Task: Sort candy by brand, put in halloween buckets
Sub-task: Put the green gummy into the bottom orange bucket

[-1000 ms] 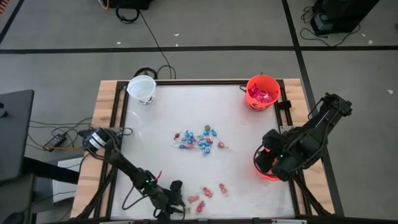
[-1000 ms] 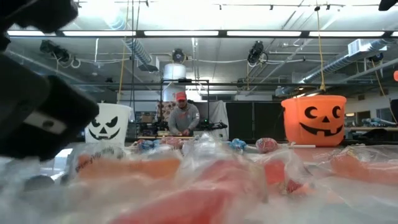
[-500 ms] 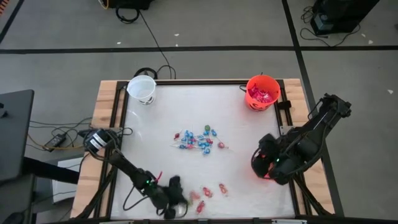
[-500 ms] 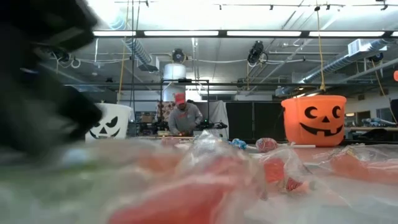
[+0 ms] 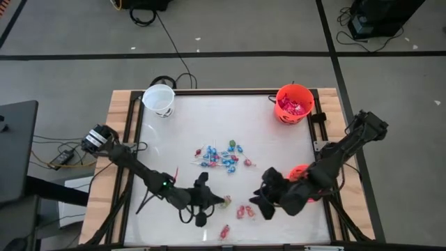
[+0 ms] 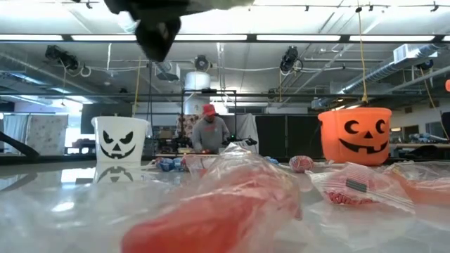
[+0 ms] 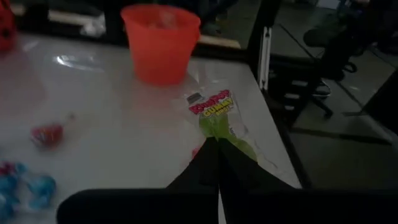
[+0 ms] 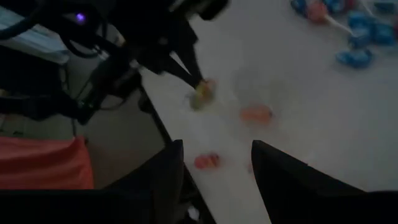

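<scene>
Green gummy packet [image 7: 219,116] is pinched by the left gripper [image 5: 212,201]; right gripper [image 5: 259,198] is spread empty; three buckets [image 5: 294,102] are counted

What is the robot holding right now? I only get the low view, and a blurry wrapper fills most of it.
Observer: The left gripper is shut on a green gummy packet, lifted off the table.
Operator: And the other arm?
Observer: The right gripper is open, close to some small red wrapped candies near the table's edge.
Operator: I count two buckets in the low view, one white and one orange.
Observer: There is a second orange bucket at the table's right side, partly hidden under the right arm.
</scene>
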Controlling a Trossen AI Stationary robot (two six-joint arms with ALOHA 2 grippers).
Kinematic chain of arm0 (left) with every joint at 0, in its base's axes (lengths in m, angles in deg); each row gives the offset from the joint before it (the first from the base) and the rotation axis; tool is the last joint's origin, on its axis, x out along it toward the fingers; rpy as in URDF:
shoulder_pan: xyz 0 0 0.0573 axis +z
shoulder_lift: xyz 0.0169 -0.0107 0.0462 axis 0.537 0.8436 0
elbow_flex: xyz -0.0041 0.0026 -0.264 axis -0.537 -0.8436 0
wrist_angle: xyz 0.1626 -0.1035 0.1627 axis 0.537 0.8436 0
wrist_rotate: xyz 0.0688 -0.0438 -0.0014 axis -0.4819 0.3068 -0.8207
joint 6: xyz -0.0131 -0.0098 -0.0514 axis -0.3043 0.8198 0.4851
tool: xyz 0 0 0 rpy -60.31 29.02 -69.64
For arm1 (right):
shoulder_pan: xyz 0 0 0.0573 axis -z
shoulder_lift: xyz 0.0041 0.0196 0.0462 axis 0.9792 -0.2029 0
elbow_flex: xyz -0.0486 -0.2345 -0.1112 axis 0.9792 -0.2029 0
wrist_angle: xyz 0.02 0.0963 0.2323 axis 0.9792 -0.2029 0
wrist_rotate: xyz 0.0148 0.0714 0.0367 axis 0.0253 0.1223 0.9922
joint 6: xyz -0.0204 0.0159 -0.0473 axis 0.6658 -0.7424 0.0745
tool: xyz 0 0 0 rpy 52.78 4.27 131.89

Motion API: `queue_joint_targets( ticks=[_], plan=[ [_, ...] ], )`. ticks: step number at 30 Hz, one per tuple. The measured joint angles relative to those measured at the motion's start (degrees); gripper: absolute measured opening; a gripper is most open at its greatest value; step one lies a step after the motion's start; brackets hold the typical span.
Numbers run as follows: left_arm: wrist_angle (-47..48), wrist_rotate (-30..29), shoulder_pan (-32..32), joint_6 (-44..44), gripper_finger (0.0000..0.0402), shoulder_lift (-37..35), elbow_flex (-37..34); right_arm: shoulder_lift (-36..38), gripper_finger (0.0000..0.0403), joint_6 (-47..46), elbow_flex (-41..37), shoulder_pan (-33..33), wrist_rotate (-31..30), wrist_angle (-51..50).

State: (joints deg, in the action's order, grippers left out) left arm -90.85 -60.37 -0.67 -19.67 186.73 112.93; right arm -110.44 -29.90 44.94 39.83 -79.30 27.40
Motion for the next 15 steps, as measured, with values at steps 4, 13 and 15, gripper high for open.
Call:
queue_joint_targets(
  ticks=[4, 13, 15],
  plan=[
    [-4.2, 0.1, 1.3, -4.8, 0.0003, -0.5, 0.0, -2.8, 0.02, 1.9, -0.1, 2.3, 0.7, 3.7],
    [-8.7, 2.4, 1.7, -8.9, 0.0002, -0.6, 0.0, -7.0, 0.0199, 6.7, -0.1, 6.3, 3.5, 13.5],
    [-8.9, 2.4, 1.7, -8.9, 0.0003, -0.6, 0.0, -7.2, 0.0198, 7.5, -0.1, 7.2, 4.4, 14.2]
  ],
)
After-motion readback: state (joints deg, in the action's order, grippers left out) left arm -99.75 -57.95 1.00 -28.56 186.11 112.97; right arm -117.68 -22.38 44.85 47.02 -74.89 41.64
